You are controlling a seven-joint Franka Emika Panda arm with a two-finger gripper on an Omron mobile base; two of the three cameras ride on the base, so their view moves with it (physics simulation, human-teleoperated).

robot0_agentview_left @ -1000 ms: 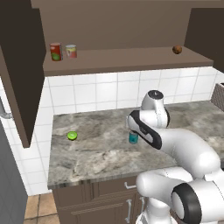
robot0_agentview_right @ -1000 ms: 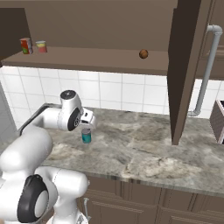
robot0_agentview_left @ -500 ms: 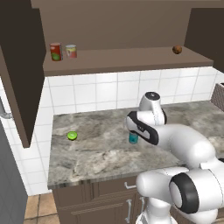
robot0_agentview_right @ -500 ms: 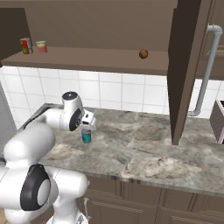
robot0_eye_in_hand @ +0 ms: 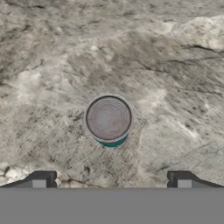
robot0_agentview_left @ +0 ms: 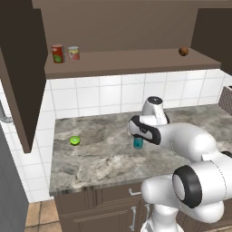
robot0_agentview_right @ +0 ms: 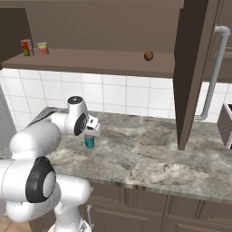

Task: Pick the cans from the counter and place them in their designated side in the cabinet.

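Note:
A teal-blue can (robot0_agentview_left: 138, 143) (robot0_agentview_right: 89, 142) with a grey top (robot0_eye_in_hand: 108, 119) stands upright on the marbled counter (robot0_agentview_left: 99, 158) (robot0_agentview_right: 149, 158). My gripper (robot0_eye_in_hand: 111, 180) hangs directly above it, open, its two fingertips (robot0_eye_in_hand: 42, 179) wide apart and nothing between them. In the base views the hand (robot0_agentview_left: 142, 129) (robot0_agentview_right: 89, 126) hides the can's top. A second small can (robot0_agentview_left: 73, 53) (robot0_agentview_right: 43, 48), banded red, yellow and pink, stands on the left end of the cabinet shelf (robot0_agentview_left: 131, 61) (robot0_agentview_right: 99, 61).
A taller red can with a green mark (robot0_agentview_left: 57, 53) (robot0_agentview_right: 27, 47) stands beside the banded one. A brown ball (robot0_agentview_left: 183, 51) (robot0_agentview_right: 148, 55) lies at the shelf's right. A lime half (robot0_agentview_left: 74, 141) lies on the counter's left. Open cabinet doors (robot0_agentview_left: 20, 72) (robot0_agentview_right: 192, 68) hang at the sides.
The hand has shifted slightly over the teal-blue can and come a little lower. The can and the shelf items have not moved.

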